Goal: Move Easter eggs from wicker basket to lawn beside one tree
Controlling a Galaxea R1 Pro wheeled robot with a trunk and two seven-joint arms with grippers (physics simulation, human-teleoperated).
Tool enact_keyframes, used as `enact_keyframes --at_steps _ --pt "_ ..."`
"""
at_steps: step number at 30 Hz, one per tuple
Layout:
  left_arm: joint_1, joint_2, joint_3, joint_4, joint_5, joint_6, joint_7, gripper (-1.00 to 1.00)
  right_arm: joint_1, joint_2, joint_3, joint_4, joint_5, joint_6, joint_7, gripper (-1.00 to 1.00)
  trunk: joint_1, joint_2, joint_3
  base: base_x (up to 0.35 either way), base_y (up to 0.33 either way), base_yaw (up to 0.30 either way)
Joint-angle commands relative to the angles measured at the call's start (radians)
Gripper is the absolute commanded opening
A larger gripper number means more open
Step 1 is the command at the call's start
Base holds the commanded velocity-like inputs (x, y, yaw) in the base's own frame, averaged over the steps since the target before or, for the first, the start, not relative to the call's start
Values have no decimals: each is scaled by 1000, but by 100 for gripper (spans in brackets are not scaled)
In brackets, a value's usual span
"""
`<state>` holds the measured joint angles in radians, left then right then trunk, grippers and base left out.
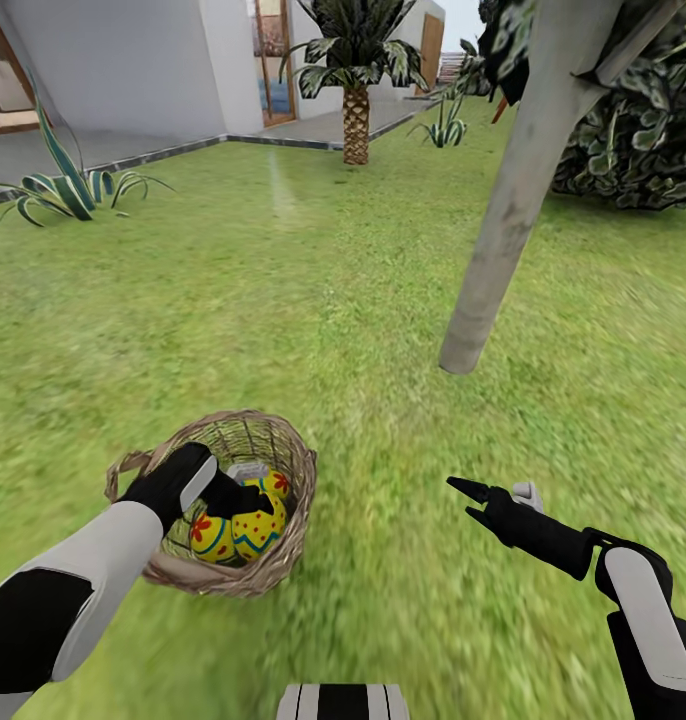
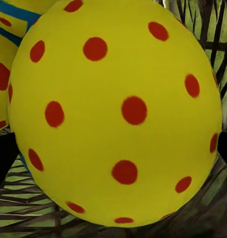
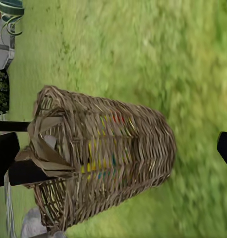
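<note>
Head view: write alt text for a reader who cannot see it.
The robot's left claw reaches into a round tan wicker basket holding yellow painted eggs on green grass. The open right claw hovers over the lawn near a pale grey tree trunk.

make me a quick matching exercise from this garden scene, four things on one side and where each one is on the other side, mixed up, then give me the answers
Things:
1. left end effector
2. right end effector
3. wicker basket
4. pale grey trunk

Places:
A. standing on the lawn between the two arms
B. rising at a slant from the grass, beyond the right arm
C. down inside the basket among the Easter eggs
D. over open grass, to the right of the basket

Pairs: 1-C, 2-D, 3-A, 4-B
</note>
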<state>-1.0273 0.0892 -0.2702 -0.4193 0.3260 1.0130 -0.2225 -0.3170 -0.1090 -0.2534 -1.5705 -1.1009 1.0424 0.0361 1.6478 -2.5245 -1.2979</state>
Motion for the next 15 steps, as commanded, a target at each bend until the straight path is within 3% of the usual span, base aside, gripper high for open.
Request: enact_keyframes --at_steps 1,15 --pt "0 1 -7 0 4 2 -2 -100 -1 0 -1 0 4 5 4 100 -1 0 3 0 0 0" --pt "0 1 -9 0 0 14 -3 -100 -1 0 -1 0 4 5 4 100 -7 3 57 0 0 0"
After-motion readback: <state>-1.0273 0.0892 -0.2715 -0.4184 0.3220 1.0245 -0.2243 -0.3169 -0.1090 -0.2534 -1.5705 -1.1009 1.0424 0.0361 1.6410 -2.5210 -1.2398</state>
